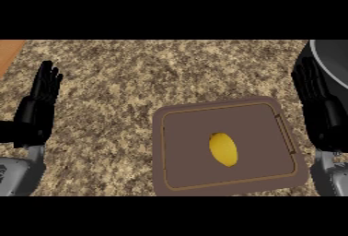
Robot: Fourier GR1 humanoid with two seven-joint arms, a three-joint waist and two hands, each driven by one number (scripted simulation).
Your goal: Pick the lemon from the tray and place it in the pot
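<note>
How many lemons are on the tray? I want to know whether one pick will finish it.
1. A single lemon lies near the middle of the brown tray. Nothing covers the tray, so none looks hidden.

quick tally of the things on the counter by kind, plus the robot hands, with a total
lemon: 1, yellow, lying on the tray
tray: 1, brown
pot: 1, dark, partly cut off at the view's upper right edge
robot hand: 2, black, left and right, both open with fingers up
total: 5
</note>
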